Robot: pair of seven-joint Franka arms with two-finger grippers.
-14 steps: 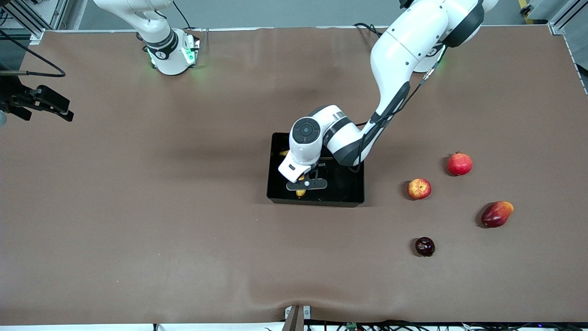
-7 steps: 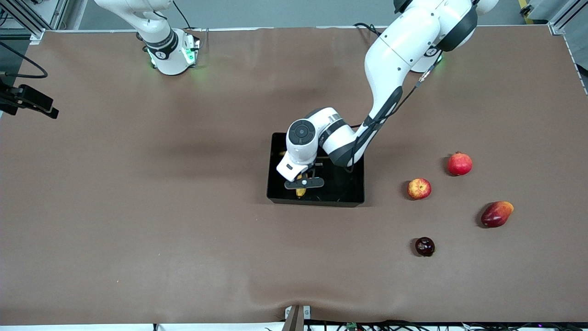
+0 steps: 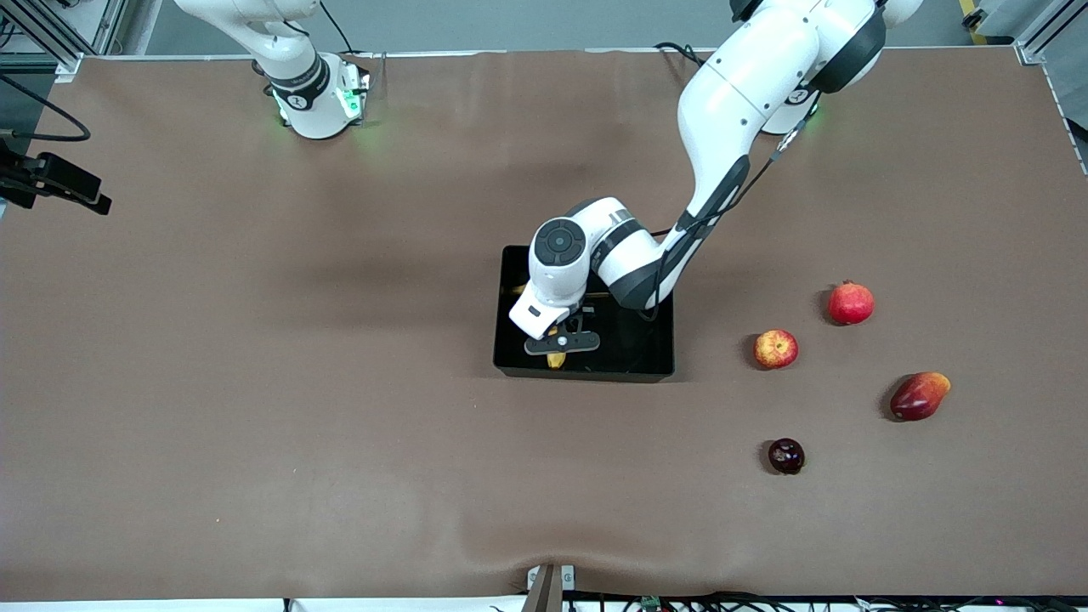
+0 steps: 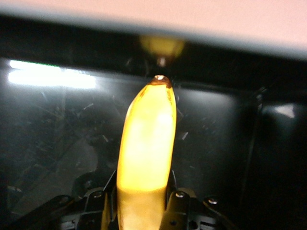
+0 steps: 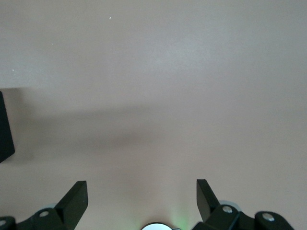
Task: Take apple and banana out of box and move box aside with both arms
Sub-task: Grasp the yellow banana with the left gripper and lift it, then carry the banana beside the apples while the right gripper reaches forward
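The black box (image 3: 595, 372) sits mid-table. My left gripper (image 3: 561, 342) reaches down into it and is shut on the yellow banana (image 3: 556, 359), whose tip shows below the fingers. In the left wrist view the banana (image 4: 146, 139) runs out from between the fingers (image 4: 176, 201) over the box's glossy floor (image 4: 225, 143), pointing at a wall. The red-and-yellow apple (image 3: 775, 348) lies on the table beside the box, toward the left arm's end. My right gripper (image 3: 59, 183) is open and empty, held over the table's edge at the right arm's end; it also shows in the right wrist view (image 5: 141, 191).
A red pomegranate (image 3: 851, 303), a red-orange mango (image 3: 919, 396) and a small dark maroon fruit (image 3: 786, 456) lie around the apple toward the left arm's end. The left arm's forearm hangs over the box.
My left gripper has shifted slightly toward the right arm's end inside the box, and has just closed on the banana. My right gripper has drawn outward to the table's edge.
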